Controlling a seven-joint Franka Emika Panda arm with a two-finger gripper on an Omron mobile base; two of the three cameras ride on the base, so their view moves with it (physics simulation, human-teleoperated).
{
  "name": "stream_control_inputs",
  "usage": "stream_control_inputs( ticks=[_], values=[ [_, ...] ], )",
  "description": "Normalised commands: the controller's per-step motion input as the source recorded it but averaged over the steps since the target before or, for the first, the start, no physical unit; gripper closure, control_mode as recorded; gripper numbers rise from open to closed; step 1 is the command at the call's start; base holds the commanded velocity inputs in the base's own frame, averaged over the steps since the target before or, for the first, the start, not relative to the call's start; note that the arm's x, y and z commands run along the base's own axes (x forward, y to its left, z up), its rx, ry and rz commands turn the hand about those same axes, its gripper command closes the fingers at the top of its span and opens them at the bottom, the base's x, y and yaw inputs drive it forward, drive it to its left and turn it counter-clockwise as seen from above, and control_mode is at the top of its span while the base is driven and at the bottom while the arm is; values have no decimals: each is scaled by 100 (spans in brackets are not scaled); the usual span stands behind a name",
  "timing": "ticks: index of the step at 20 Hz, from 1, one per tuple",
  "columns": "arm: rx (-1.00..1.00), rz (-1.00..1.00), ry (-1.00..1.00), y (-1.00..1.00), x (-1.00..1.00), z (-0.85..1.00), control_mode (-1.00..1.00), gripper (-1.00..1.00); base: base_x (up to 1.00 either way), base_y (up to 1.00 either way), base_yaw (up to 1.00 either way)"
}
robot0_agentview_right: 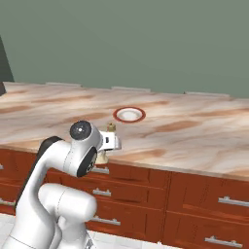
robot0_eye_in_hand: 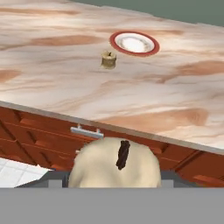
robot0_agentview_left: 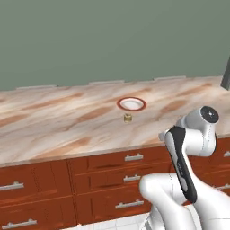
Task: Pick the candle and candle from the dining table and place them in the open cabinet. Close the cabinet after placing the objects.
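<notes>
One cream candle (robot0_eye_in_hand: 114, 165) sits squeezed in the gripper (robot0_agentview_right: 103, 154), out past the dining table's (robot0_agentview_left: 54, 121) front edge. The tan candle (robot0_agentview_left: 128, 118) waits just beside the red-rimmed plate (robot0_agentview_left: 131, 103). Keep the cream one level and carry it slowly to the cabinet, so it cannot slip.

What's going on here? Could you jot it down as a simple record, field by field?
Setting: dining table with marble top over wooden drawers
On the table: red-rimmed plate, tan candle standing just in front of it
Gripper: shut on the cream candle, held off the table's front edge, in front of the drawers
Cream candle's wick: dark, pointing toward the hand camera
Left to do: tan candle not yet picked
</notes>
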Motion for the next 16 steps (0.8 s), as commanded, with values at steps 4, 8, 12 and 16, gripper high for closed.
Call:
stream_control_inputs(
  ticks=[4, 8, 12, 16],
  values=[
    [0, 0, 0, 0, 0, 0, 100, 100, -91, 35, 0],
    [0, 0, 0, 0, 0, 0, 100, 100, -59, 24, 0],
    [0, 0, 0, 0, 0, 0, 100, 100, -24, 9, -23],
    [0, 0, 0, 0, 0, 0, 100, 100, -15, 8, -44]
  ],
)
